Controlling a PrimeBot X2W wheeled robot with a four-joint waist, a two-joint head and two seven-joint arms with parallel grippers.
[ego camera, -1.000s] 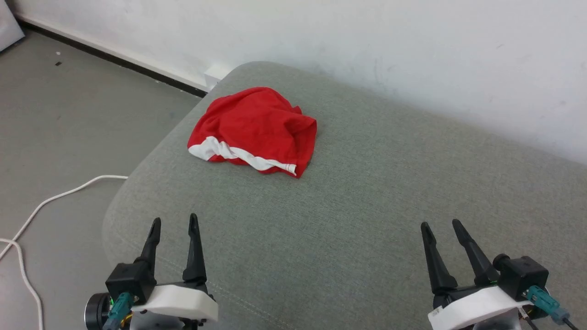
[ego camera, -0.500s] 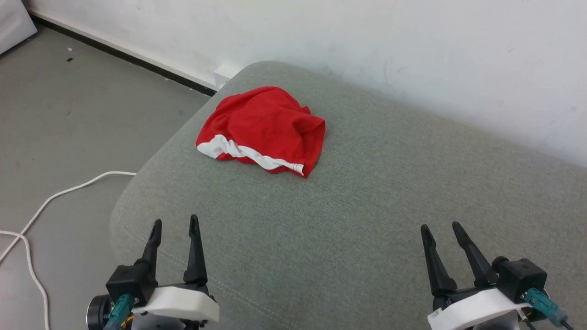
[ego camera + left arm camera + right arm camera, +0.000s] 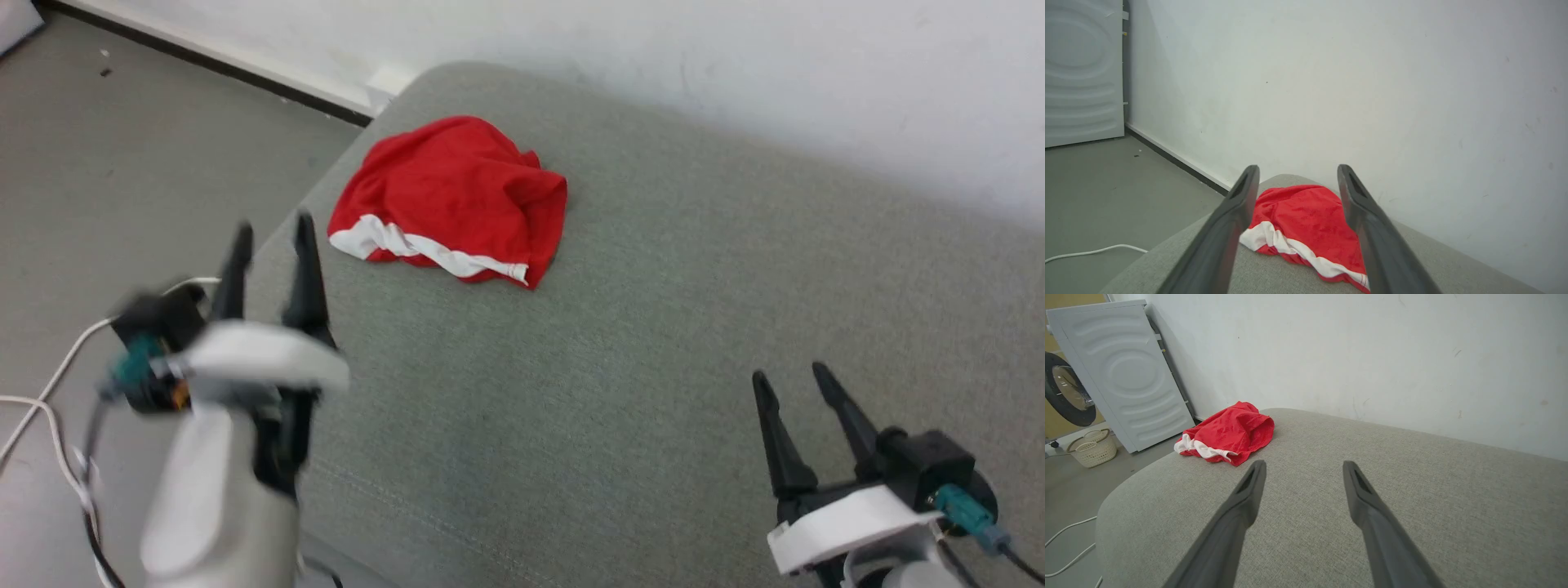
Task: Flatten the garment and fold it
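The garment (image 3: 453, 200) is a crumpled red heap with a white band along its near edge, lying near the far left corner of the grey cushion (image 3: 637, 343). My left gripper (image 3: 273, 233) is raised over the cushion's left edge, open and empty, a short way to the near left of the cloth. In the left wrist view the garment (image 3: 1306, 226) lies ahead between the two fingers. My right gripper (image 3: 788, 376) hovers open at the lower right, far from the cloth. The right wrist view shows the garment (image 3: 1229, 433) far ahead on the left.
A white wall (image 3: 735, 57) runs behind the cushion. A white cable (image 3: 49, 384) trails on the grey floor at the left. A white washing machine (image 3: 1118, 375) and a woven basket (image 3: 1092, 447) stand beyond the cushion's left end.
My left arm has lifted and swung forward toward the garment, blurred with motion. The head camera has shifted slightly. The right gripper has barely moved. The cloth lies as before.
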